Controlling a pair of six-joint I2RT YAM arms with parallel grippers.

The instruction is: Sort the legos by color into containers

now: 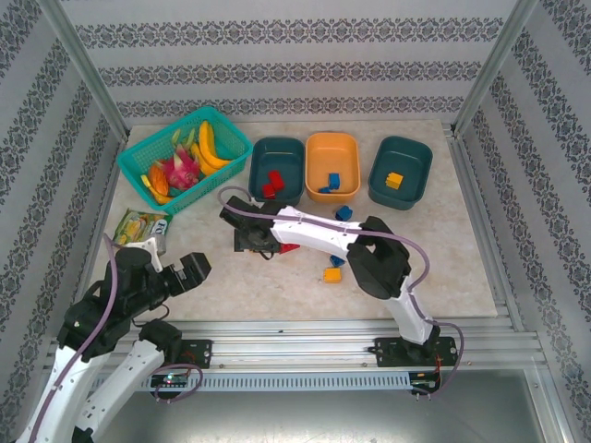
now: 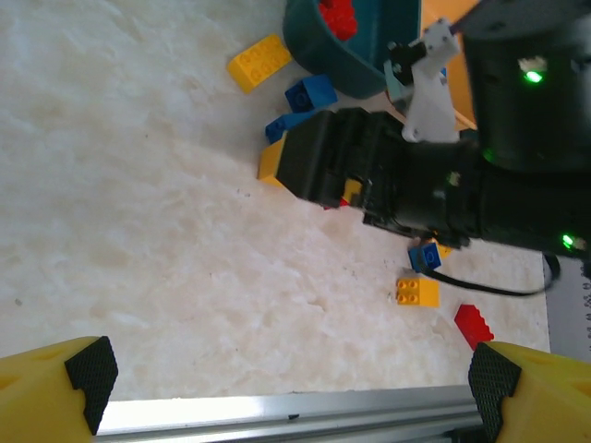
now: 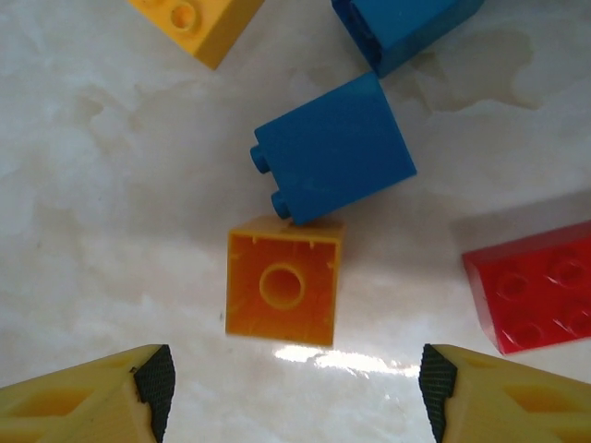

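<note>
Aiming unclenched right end effector (image 3: 295, 378) at upturned orange lego (image 3: 283, 293), seemingly aligning for pickup; parking left end effector (image 2: 291, 374) released, empty, aside.

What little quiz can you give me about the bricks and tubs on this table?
1. True or false: the orange tub holds red bricks.
2. Which brick lies centred just ahead of the right arm's fingers? A purple, B orange, C green.
3. What colour is the brick in the right-hand teal tub?
Key: 1 false, it holds blue bricks. 2 B, the orange brick. 3 yellow.
</note>
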